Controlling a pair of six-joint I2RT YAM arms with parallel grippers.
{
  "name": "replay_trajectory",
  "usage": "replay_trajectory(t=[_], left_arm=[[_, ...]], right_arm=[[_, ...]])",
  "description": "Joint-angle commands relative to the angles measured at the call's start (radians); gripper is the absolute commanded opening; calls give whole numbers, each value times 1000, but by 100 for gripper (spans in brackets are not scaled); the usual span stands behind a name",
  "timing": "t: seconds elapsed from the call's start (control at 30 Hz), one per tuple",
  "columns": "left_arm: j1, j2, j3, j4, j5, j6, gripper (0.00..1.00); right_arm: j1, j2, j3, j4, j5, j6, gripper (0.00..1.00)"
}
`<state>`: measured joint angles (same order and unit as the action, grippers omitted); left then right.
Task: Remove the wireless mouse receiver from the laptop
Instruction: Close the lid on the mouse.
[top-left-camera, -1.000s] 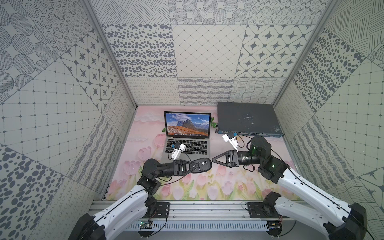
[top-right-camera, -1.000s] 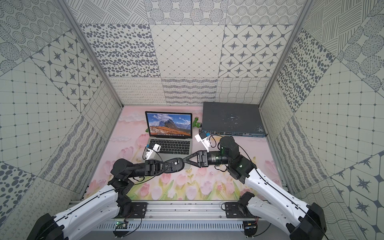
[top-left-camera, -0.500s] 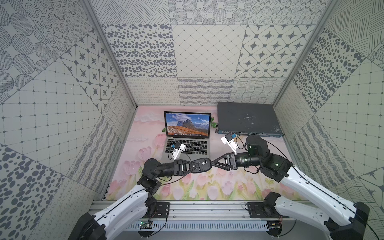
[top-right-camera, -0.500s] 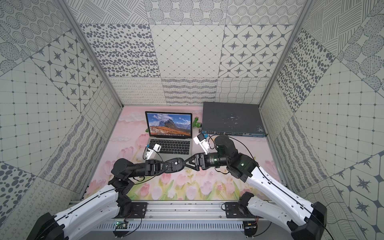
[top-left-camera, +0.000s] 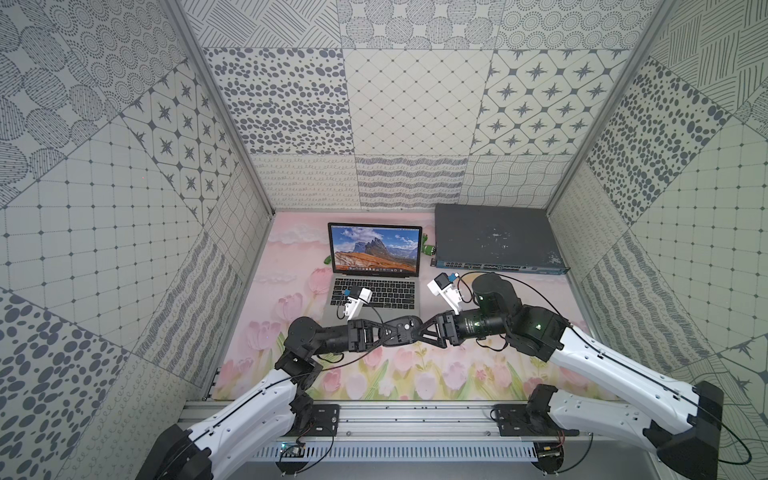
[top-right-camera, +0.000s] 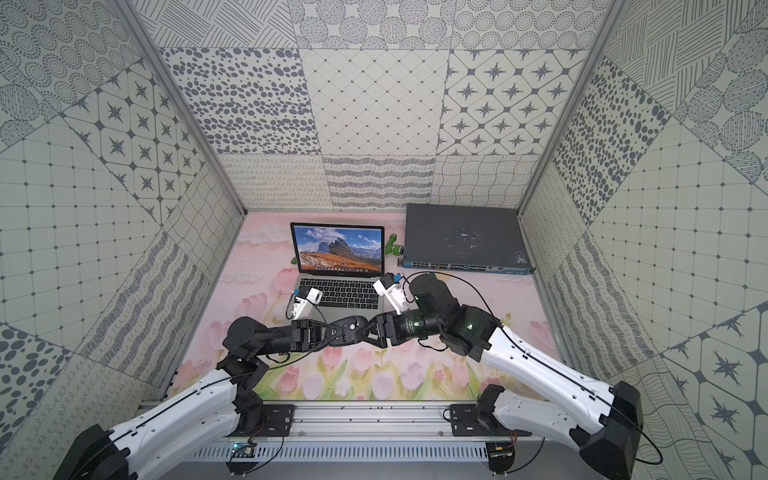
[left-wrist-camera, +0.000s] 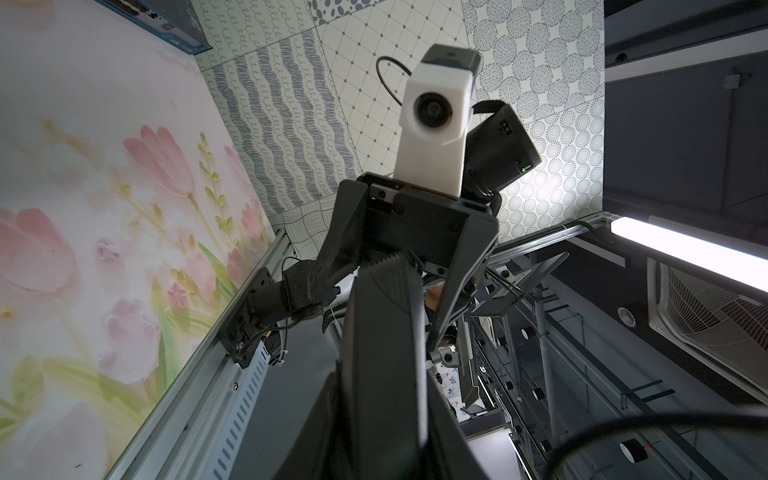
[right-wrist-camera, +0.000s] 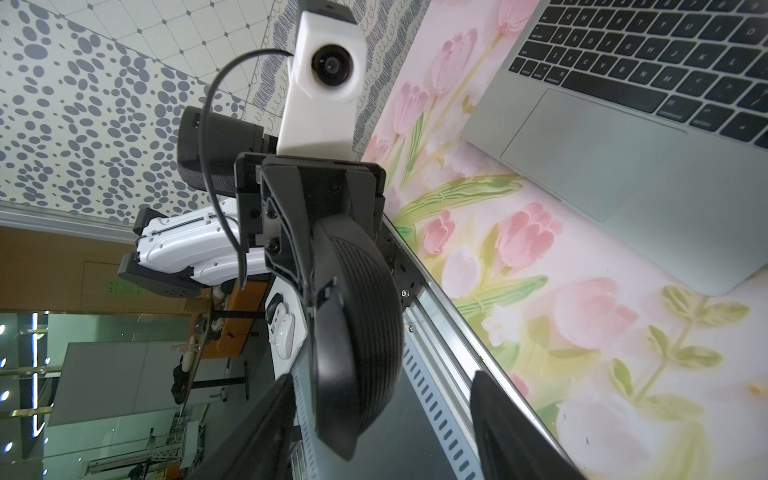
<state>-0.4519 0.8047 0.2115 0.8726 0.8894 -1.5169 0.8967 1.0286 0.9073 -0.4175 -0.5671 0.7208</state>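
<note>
My left gripper (top-left-camera: 388, 333) clenches the black mouse (top-left-camera: 401, 330) before the laptop (top-left-camera: 390, 291); my right gripper (top-left-camera: 420, 331) gapes around its tip, seemingly without touching.

In the right wrist view the black keys (right-wrist-camera: 648, 45) of the laptop (right-wrist-camera: 615, 174) carry white letters that can be read: Q, W, E, R, T, Y in one row and A, S, D, F, G, H in the next. Beside the space bar stand the small words "command" and "option". In a top view the mouse (top-left-camera: 405, 328) shows a round white logo, but no letters can be read on it. The markings on the front of the network switch (top-left-camera: 494, 237) are too small to read.
</note>
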Motion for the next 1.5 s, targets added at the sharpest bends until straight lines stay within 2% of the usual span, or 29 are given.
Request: replay_trajectory(t=[0.0,0.43,1.47], left_arm=[[0,1,-8,69,10,33,21],[1,10,-8,72,12,34,21],[1,8,-6,79,14,31,21]], right_arm=[[8,14,45,19,37,-13,68],[24,37,65,3,40,-21,67],[71,110,97,-143,182,-69,64]])
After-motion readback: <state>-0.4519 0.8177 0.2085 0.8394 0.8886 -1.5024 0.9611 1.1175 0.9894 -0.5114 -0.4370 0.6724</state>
